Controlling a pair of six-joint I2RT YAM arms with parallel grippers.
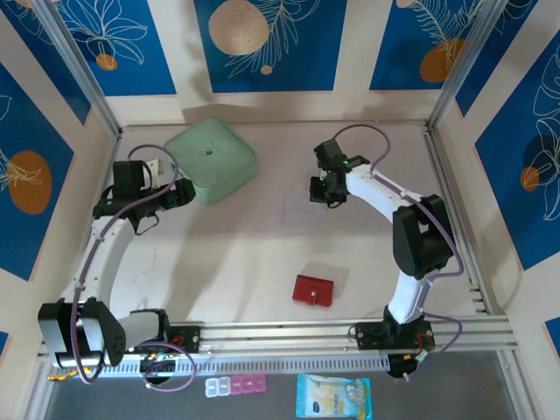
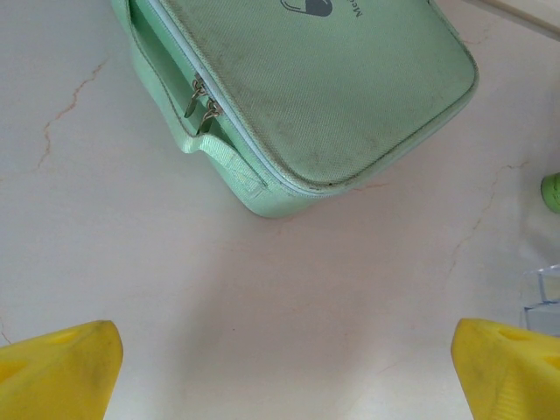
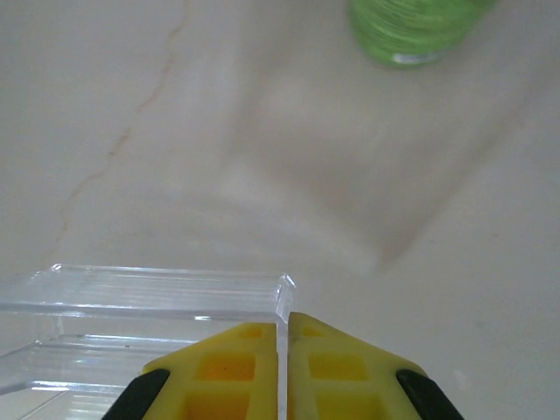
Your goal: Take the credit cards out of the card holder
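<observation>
right hand (image 3: 286, 346) clamped on clear tray (image 3: 131, 293) (cut off); left hand (image 2: 284, 376) apart; card holder (image 1: 313, 290) closed.

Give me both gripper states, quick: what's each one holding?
Left gripper: open, holding nothing.
Right gripper: closed, pinching the thin wall of the clear tray.

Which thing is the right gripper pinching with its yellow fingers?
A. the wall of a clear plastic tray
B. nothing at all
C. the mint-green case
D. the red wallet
A: in the right wrist view, the right gripper is shut on the thin upright wall of the clear plastic tray, while the red wallet lies apart on the table.
</observation>
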